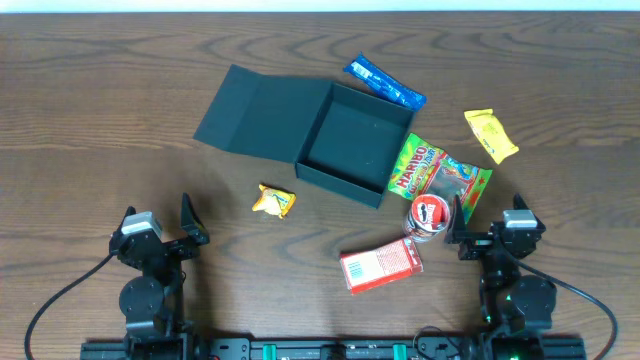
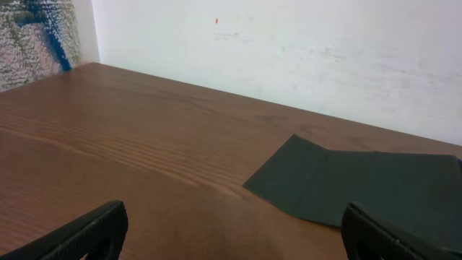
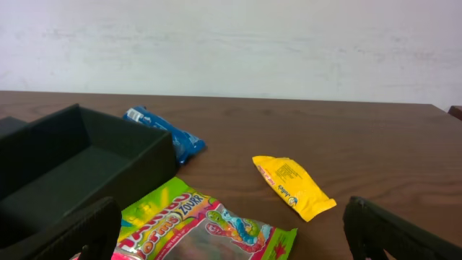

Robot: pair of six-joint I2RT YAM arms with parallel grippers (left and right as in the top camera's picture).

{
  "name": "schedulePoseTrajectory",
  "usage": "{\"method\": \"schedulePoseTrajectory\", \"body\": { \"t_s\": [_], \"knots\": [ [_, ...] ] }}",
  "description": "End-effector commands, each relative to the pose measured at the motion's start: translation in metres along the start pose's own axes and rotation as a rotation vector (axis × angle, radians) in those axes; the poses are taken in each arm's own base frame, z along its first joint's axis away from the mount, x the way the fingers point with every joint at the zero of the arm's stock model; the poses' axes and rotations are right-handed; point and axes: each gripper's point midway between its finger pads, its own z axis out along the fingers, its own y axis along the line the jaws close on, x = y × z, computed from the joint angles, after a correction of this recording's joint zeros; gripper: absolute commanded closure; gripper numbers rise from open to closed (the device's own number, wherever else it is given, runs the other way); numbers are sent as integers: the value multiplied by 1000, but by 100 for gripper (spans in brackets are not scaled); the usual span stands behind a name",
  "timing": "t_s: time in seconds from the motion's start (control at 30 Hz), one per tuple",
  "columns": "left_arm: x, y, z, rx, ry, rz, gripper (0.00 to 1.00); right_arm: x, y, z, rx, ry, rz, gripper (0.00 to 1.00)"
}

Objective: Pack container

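The dark teal-black square container (image 1: 352,142) stands open at the table's middle, empty, its flap lid (image 1: 255,112) laid flat to the left. The lid also shows in the left wrist view (image 2: 361,189) and the box in the right wrist view (image 3: 72,162). Around the box lie a blue packet (image 1: 384,83), a green Haribo bag (image 1: 436,173), a yellow packet (image 1: 491,134), a small yellow-orange packet (image 1: 273,201), a round red-and-white cup (image 1: 429,215) and a red-and-white carton (image 1: 381,264). My left gripper (image 1: 190,225) is open and empty at the front left. My right gripper (image 1: 458,228) is open and empty at the front right.
The wooden table (image 1: 100,90) runs to a white wall at the back. In the right wrist view the Haribo bag (image 3: 198,231) lies just ahead of the fingers, with the yellow packet (image 3: 292,186) and the blue packet (image 3: 164,133) farther off.
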Motion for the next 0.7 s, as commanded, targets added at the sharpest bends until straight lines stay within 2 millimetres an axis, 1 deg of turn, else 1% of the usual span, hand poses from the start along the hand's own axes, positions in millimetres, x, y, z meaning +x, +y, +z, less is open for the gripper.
{"method": "schedulePoseTrajectory", "body": {
  "t_s": [0.0, 0.5, 0.57, 0.6, 0.67],
  "knots": [
    [18, 4, 1, -15, 51, 16, 5, 1, -5, 0, 21, 2, 5, 1],
    [17, 5, 1, -20, 48, 16, 5, 1, -5, 0, 21, 2, 5, 1],
    [9, 7, 2, -34, 12, 12, 5, 1, -5, 0, 21, 2, 5, 1],
    [5, 5, 2, -19, 0, 10, 5, 1, -5, 0, 21, 2, 5, 1],
    [-2, -7, 1, 47, -26, 7, 5, 1, -5, 0, 21, 2, 5, 1]
  ]
}}
